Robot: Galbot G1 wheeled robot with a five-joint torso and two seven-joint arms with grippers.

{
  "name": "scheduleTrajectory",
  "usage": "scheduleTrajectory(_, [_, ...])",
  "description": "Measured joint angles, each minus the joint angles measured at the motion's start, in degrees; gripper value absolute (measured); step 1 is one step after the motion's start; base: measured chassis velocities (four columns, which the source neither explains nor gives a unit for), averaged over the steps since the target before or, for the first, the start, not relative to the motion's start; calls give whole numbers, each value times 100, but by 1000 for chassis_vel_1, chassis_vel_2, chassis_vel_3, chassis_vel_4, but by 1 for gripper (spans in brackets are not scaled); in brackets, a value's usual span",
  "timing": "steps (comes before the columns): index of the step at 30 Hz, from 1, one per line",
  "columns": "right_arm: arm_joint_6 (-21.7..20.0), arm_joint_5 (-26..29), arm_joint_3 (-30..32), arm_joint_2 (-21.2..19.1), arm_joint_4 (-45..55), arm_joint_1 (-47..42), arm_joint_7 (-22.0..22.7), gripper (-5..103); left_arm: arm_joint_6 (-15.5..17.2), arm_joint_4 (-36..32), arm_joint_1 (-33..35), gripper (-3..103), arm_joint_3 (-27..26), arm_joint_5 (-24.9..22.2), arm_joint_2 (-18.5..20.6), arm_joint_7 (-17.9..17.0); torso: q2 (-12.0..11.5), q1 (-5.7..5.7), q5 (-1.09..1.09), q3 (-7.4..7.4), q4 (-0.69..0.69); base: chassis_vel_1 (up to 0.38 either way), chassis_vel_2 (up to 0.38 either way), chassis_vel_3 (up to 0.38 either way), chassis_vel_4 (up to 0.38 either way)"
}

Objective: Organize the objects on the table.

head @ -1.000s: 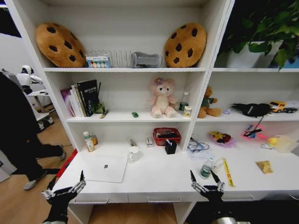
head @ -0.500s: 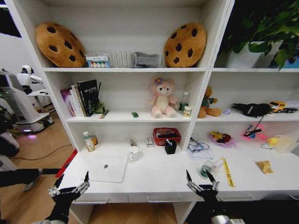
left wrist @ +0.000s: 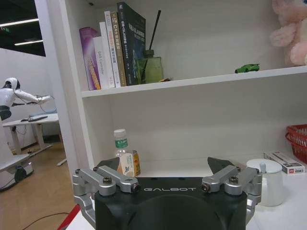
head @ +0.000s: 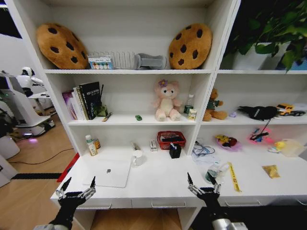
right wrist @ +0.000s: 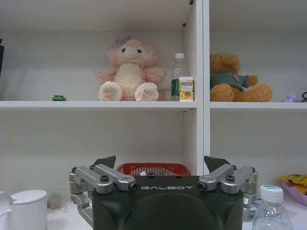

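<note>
A silver laptop (head: 109, 172) lies shut on the left part of the white table (head: 163, 184). On the right part, a small clear green-labelled bottle (head: 212, 172) (right wrist: 271, 211) sits beside a yellow measuring strip (head: 234, 176). A tiny green toy car (head: 138, 117) (left wrist: 247, 68) (right wrist: 59, 98) stands on the shelf above, left of the pink bear. My left gripper (head: 79, 183) (left wrist: 163, 165) hangs open and empty off the table's front edge, near the laptop's front left corner. My right gripper (head: 199, 178) (right wrist: 160, 163) is open and empty over the front edge, just left of the bottle.
At the back of the table stand a white lidded mug (head: 137, 157), a red basket (head: 171, 139), a black box (head: 175, 151) and two small bottles (head: 90, 145). Toys and a yellow packet (head: 271, 171) lie at the right. Drawer handles (head: 161, 205) run below the front edge.
Both grippers have drifted towards the middle: the left one to the right and a little lower, the right one to the left. Both stay open. The table's things have not moved.
</note>
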Motion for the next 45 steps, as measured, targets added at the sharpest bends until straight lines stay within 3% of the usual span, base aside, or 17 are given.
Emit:
scheduleTrajectory(22, [14, 65, -187, -136, -167, 268, -45, 100, 2, 5, -3, 100, 4, 10, -9, -16, 0, 0, -1, 0, 0, -7, -7, 7, 8])
scheduleTrajectory(39, [136, 103, -150, -156, -253, 382, -118, 100, 2, 6, -4, 100, 7, 12, -12, -19, 0, 0, 4, 1, -1, -192, -192, 200, 199])
scheduleTrajectory(43, [12, 358, -119, -213, -306, 534, -138, 100, 2, 5, -4, 100, 7, 12, -13, -18, 0, -1, 3, 0, 3, -115, -158, 131, 130])
scheduleTrajectory(45, [-155, 426, -60, -226, -360, 586, -92, 100, 2, 6, -4, 100, 7, 12, -13, -18, 0, 0, 2, 0, -3, 11, -57, 16, 11])
